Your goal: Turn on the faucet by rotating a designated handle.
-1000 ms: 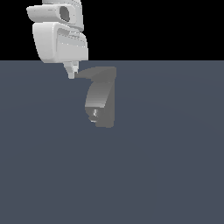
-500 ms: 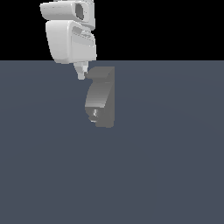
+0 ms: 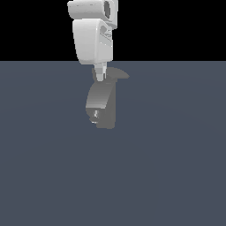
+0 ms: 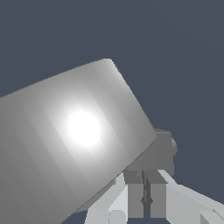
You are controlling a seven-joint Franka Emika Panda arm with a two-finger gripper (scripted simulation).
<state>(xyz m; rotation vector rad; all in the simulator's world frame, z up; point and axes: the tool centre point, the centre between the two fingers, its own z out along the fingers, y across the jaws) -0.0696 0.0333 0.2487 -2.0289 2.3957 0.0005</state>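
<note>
Grey metal fills only part of what we see: the faucet (image 3: pixel 102 103) stands near the middle of the slate-blue tabletop (image 3: pixel 176 167) in the exterior view, its curved, shaded body leaning over a blocky upright part. At its top the handle (image 3: pixel 118 74), a thin flat blade, reaches toward the exterior view's right and tapers to a point. We find the white arm (image 3: pixel 93 37) coming down from above, with the gripper (image 3: pixel 100 76) at the faucet's top, just beside the root of the handle on the side toward the exterior view's left. In the exterior view only one pale fingertip (image 3: pixel 100 75) shows clearly, against the grey metal. The wrist view is largely taken up by a broad, glossy grey face of the faucet (image 4: pixel 74 140) (a bright highlight sits on it), and the gripper's pale fingers (image 4: pixel 131 199) appear close together beneath a darker grey block. We cannot tell whether the fingers are pressed together or pinching any part of the faucet.
</note>
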